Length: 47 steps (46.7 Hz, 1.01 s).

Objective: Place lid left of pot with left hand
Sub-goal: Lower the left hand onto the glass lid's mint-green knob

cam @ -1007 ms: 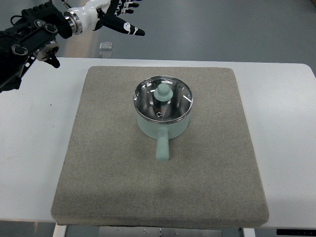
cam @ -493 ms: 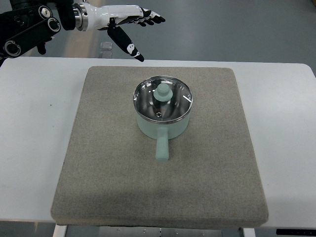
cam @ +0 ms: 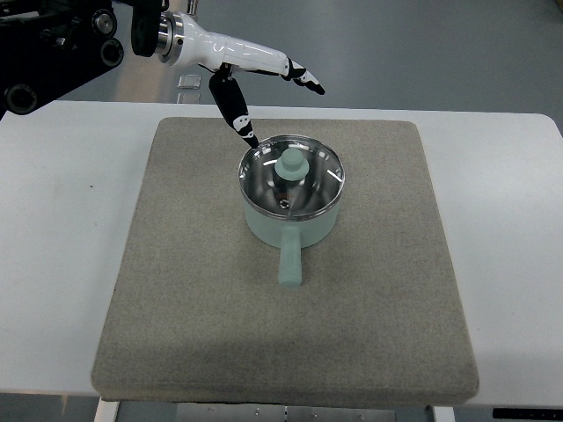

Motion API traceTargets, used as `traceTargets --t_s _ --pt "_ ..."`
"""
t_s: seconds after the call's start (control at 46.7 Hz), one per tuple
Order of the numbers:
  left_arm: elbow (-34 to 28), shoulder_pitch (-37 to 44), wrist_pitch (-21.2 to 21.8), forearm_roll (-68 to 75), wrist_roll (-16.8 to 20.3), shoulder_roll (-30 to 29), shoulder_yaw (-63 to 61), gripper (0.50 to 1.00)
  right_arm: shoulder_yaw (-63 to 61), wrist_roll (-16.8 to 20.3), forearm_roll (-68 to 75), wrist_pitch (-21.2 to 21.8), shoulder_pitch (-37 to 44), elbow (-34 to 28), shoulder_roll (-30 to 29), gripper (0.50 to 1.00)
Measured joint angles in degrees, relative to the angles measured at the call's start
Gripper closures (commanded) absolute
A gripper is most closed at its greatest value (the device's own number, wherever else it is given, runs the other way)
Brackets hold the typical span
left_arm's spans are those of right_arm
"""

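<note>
Reach stage | my left hand [cam: 251, 75] at pot's [cam: 290, 220] 11 o'clock, fingers spread, empty | glass lid [cam: 291, 176] on pot, ungrasped

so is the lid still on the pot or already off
Still on. The glass lid sits level inside the rim of the pot, knob up. The left hand is open beside it, holding nothing.

No readable text, labels, brands, numbers or signs anywhere. Small white marks on fingertips [cam: 240, 122] of left hand [cam: 248, 72], too small to read as anything. Nothing printed on pot [cam: 291, 214], lid [cam: 291, 175], mat [cam: 176, 299] or table [cam: 53, 246].
</note>
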<state>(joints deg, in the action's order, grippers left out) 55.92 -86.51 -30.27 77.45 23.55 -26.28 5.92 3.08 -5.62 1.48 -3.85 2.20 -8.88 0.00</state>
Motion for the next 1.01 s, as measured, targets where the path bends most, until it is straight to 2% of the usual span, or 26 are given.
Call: traceTargets --t_s 0.364,0.664,1.007 --pt "-0.1 -0.5 0.3 12.8 11.1 0.2 0.1 0.508 0.0 0.0 0.0 0.0 0.0 0.0 0.0 0.579" --pt "-0.6 -0.4 1.4 19.7 11.5 0.4 0.0 0.510 0.0 0.0 0.0 0.0 0.0 0.0 0.0 0.579" --pt "-0.1 -0.4 1.9 20.2 11.5 0.9 0.3 0.508 0.0 0.0 0.0 0.0 0.0 0.0 0.0 0.579"
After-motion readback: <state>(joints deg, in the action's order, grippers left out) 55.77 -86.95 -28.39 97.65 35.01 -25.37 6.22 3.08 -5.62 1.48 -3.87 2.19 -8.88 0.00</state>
